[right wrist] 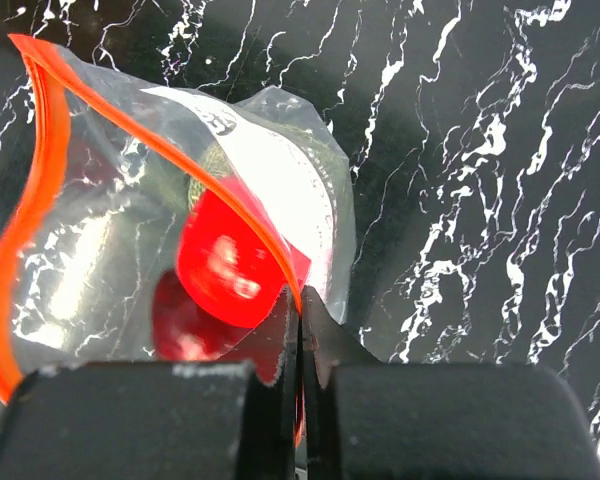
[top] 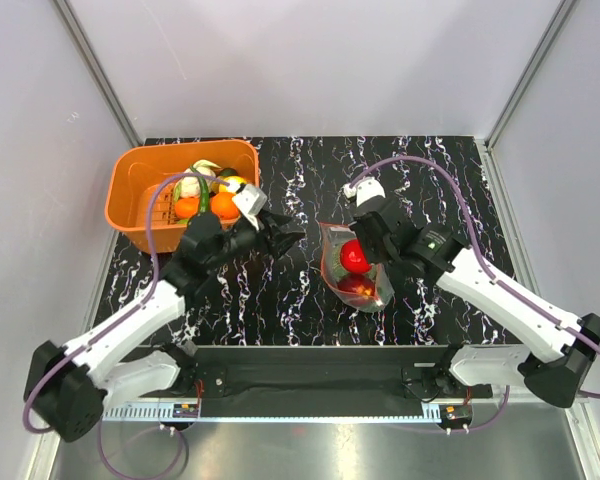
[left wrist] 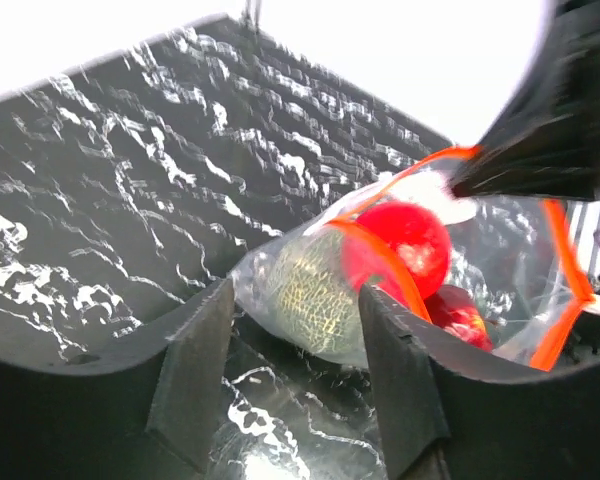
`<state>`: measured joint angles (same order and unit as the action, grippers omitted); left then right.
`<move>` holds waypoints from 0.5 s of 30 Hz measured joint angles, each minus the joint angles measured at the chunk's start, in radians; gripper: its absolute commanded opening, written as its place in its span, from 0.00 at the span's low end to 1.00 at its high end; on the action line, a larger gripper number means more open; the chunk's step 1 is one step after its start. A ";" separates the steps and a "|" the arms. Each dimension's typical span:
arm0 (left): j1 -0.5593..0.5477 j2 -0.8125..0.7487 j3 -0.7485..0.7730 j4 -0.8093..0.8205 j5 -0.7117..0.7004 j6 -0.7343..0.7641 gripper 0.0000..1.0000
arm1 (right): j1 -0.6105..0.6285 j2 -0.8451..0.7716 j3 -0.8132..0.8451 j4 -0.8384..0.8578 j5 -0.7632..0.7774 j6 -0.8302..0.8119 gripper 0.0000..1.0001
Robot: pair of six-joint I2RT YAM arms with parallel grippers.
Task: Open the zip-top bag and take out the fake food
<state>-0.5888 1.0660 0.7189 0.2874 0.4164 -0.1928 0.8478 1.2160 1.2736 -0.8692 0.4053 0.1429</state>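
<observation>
White arm links, black joints and fingers point(left wrist: 195, 370), purple cables.

One clear zip-top bag point(top: 355, 268) lies on the black marbled tabletop point(top: 450, 180), holding three fake food pieces: one red ball point(top: 355, 256), one dark maroon piece point(top: 358, 287), one netted green piece point(left wrist: 305, 295). One orange basket point(top: 140, 175) holds two orange balls point(top: 223, 205).
</observation>
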 measured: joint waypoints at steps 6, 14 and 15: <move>-0.177 -0.161 -0.026 0.041 -0.085 0.023 0.63 | 0.000 0.059 0.000 0.022 0.004 0.065 0.00; -0.322 -0.021 0.001 0.076 -0.084 0.084 0.64 | 0.000 0.080 -0.012 0.070 -0.012 0.120 0.00; -0.332 0.003 0.001 0.074 -0.085 0.088 0.64 | 0.000 0.080 -0.013 0.075 -0.018 0.125 0.00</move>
<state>-0.9211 1.0687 0.7197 0.3618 0.3317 -0.1047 0.8478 1.2957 1.2610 -0.7940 0.3874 0.2680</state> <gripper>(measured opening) 0.639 0.012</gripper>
